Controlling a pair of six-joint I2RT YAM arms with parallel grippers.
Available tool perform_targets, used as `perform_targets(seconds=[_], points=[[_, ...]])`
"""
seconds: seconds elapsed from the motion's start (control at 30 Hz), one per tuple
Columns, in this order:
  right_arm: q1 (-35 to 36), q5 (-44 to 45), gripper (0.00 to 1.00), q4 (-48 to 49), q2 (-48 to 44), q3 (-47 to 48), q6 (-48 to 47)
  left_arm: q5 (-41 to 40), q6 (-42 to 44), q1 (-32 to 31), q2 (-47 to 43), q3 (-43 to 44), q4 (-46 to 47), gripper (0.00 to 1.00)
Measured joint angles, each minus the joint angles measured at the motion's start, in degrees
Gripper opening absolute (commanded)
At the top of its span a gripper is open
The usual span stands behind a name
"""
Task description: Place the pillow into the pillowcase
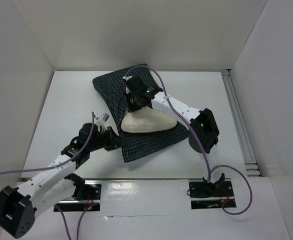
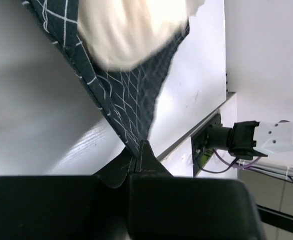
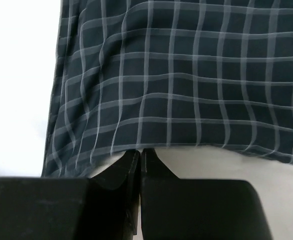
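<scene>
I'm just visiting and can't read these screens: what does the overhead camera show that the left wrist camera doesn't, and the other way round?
Only the overhead view shows how the pillowcase lies across the table, and the right tool at the far side of the pillow. Only the left wrist view shows, close up, the left tool pinched shut on the pillowcase's edge, the fabric drawn to a point. Both show the cream pillow poking out of the dark checked pillowcase.

The white worktop (image 1: 61, 115) is being occupied at its centre by the dark checked pillowcase (image 1: 111, 90), being laid diagonally; the cream pillow (image 1: 149, 122) is being carried on that fabric.
</scene>
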Motion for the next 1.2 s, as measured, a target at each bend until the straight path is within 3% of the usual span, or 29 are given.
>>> perform_targets(seconds=[0.13, 0.37, 0.47, 0.5, 0.53, 0.57, 0.6, 0.63, 0.7, 0.77, 0.87, 1.0, 1.1, 1.2], points=[[-0.02, 2.62, 0.00, -3.37, 5.70, 10.71, -0.48, -0.61, 1.68, 0.52, -1.70, 2.49, -3.45, 0.00], [-0.02, 4.13, 0.00, -2.75, 5.79, 10.60, -0.24, 1.11, 3.06, 0.50, -3.28, 3.89, -5.99, 0.00], [0.11, 3.13, 0.00, -0.02, 4.94, 6.36, 0.46, 1.01, 3.10, 0.50, -4.35, 3.89, -7.78, 0.00], [0.17, 2.38, 0.09, 1.75, 4.09, 3.52, 0.87, 0.87, 3.08, 0.50, -4.57, 3.89, -8.57, 0.00], [0.42, 1.51, 0.21, 3.08, 3.06, 0.55, 1.46, 0.74, 3.32, 0.44, -4.66, 3.89, -9.73, 0.10], [0.63, 0.70, 0.46, 4.17, 2.19, -1.68, 2.03, 0.72, 4.00, 0.33, -4.68, 3.91, -11.21, 0.18], [0.85, 0.26, 0.61, 5.22, 1.07, -3.69, 2.75, 0.52, 4.35, 0.13, -4.63, 4.02, -12.79, 0.26], [1.01, -0.13, 0.74, 5.95, -0.46, -6.08, 2.91, 0.59, 4.85, -0.09, -4.42, 4.55, -14.95, 0.47], [0.98, 0.33, 0.88, 6.86, -4.42, -11.17, 3.04, 0.83, 6.51, -0.70, -3.63, 7.69, -20.98, 0.58], [0.31, 2.16, 0.90, 6.86, -10.10, -16.72, 3.28, 0.00, 8.20, -1.20, -2.38, 12.55, -25.70, 0.71], [-2.08, 4.68, 0.91, 7.72, -20.92, -24.72, 4.50, -3.06, 10.64, -1.22, -0.72, 19.56, -29.46, 0.82], [-7.89, 6.91, 0.85, 8.61, -33.38, -35.36, 7.39, -9.99, 13.42, -1.44, 4.59, 27.39, -32.24, 0.83], [-13.46, 5.55, 0.85, 9.14, -37.59, -42.42, 10.58, -17.22, 15.21, -1.62, 12.52, 35.60, -34.80, 0.80], [-19.08, 1.84, 0.85, 9.94, -38.51, -48.83, 14.03, -25.88, 17.90, -2.16, 27.56, 48.02, -35.21, 0.78]])
